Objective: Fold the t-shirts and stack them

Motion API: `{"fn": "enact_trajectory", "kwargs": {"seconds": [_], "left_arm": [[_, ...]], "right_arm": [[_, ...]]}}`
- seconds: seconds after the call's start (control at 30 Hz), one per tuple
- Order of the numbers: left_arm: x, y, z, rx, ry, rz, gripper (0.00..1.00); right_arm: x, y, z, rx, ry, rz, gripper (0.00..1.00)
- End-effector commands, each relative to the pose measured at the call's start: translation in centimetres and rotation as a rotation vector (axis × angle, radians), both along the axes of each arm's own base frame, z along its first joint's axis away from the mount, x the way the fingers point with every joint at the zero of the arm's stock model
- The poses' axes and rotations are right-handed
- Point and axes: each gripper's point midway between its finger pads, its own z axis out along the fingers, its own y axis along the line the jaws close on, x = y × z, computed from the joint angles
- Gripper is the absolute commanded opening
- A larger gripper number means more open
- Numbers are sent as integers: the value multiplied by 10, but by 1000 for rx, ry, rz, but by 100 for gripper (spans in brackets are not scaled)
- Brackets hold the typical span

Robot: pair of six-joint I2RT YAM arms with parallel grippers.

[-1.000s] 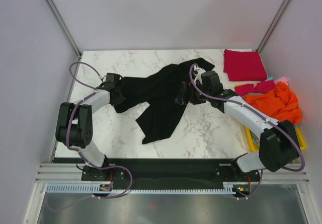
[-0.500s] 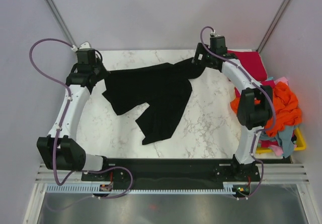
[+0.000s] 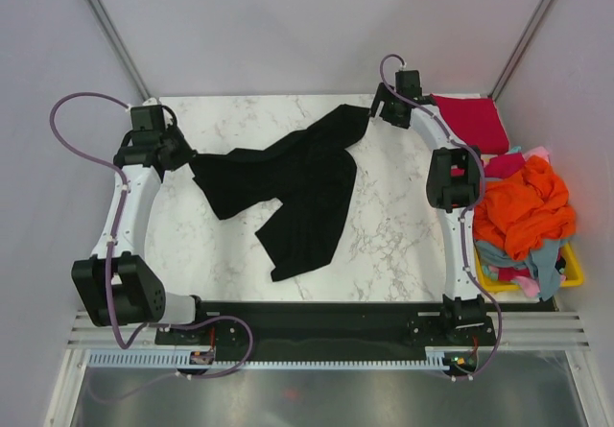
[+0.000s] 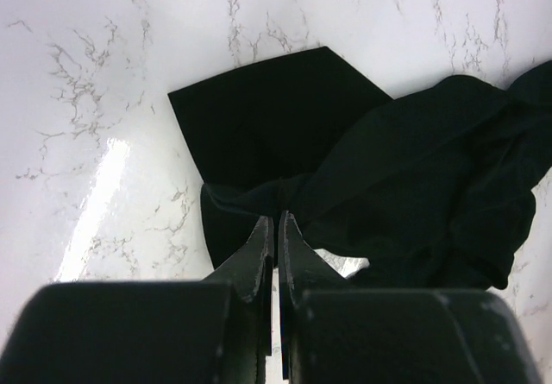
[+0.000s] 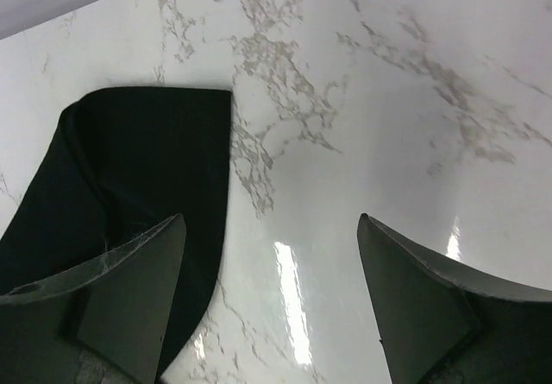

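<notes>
Black tee [image 3: 307, 177] shifted left; marble top [image 3: 403, 225], grey walls [image 3: 288, 24].

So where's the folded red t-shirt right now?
In the overhead view, the red t-shirt lies at the far right corner of the table, just beyond the yellow basket.

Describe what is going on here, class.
Two arms are handling a large black cloth t-shirt on the white marble table. The left gripper is shut on its left edge; the right gripper stands open at its far end. A folded crimson t-shirt lies far right; an orange t-shirt tops the yellow plastic basket.
</notes>
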Motion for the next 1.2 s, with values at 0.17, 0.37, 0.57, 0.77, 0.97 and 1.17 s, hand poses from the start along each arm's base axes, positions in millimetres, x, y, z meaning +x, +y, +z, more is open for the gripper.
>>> {"fn": "enact_trajectory", "kwargs": {"seconds": [0.17,0.37,0.57,0.77,0.97,1.17], "left_arm": [[6,-13,-2,-65,-27,-83,2],[6,-19,-2,-92,-31,-108,2],[6,-24,-3,-111,-32,-128,2],[6,-22,-2,-115,-37,-127,2],[9,-19,17,-84,-102,-137,2],[3,-5,89,12,-254,-90,2]], "right_arm": [[48,44,4,174,-164,56,85],[41,84,-35,211,-116,70,73],[41,77,-64,218,-81,4,33],[43,71,-67,218,-100,13,0],[46,93,69,237,-318,156,0],[-18,89,262,215,-567,247,0]]}}
